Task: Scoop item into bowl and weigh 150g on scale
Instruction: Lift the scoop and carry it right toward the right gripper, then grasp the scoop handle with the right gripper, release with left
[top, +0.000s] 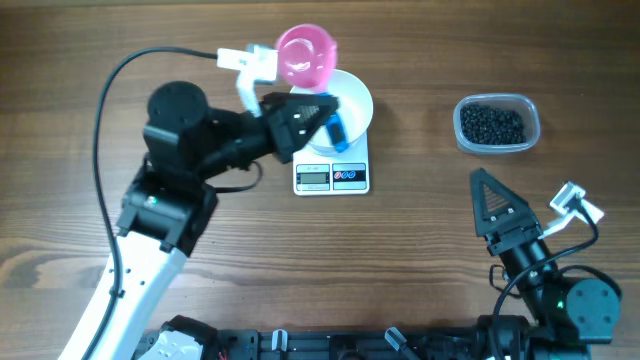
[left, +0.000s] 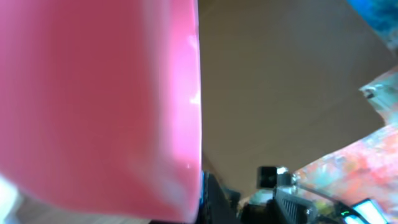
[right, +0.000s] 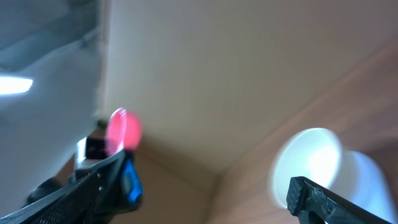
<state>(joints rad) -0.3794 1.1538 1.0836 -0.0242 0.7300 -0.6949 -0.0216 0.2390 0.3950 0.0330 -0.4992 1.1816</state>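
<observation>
from above, the left tool (top: 326, 112) is in the upper middle of the frame. it is closed tight on the blue handle (top: 339, 131) of the pink scoop (top: 305, 55). the scoop cup is lifted and tipped, at the top left edge of the white bowl (top: 355, 100). the bowl sits on the scale (top: 332, 172), and the scale sits on the wooden surface (top: 400, 260). the scale's little screen faces the bottom of the frame, and it is too small to read. the black beads (top: 492, 123) lie in a clear tub (top: 534, 122) at the upper right, well apart from the bowl. the right tool (top: 497, 198) is at the lower right, below the tub. its two fingers are spread wide and nothing is between them.

in the left wrist view, the pink scoop (left: 99, 99) fills the whole left half of the frame, very close and blurry. you can see only part of the tool's fingers here, at the bottom middle.

in the right wrist view, all is blurry. the right tool (right: 205, 186) has one dark finger at the lower left and one at the lower right, far apart. the pink scoop (right: 123, 130) is at the middle left with its blue handle (right: 129, 180) under it. the white bowl (right: 308, 165) is at the right.
</observation>
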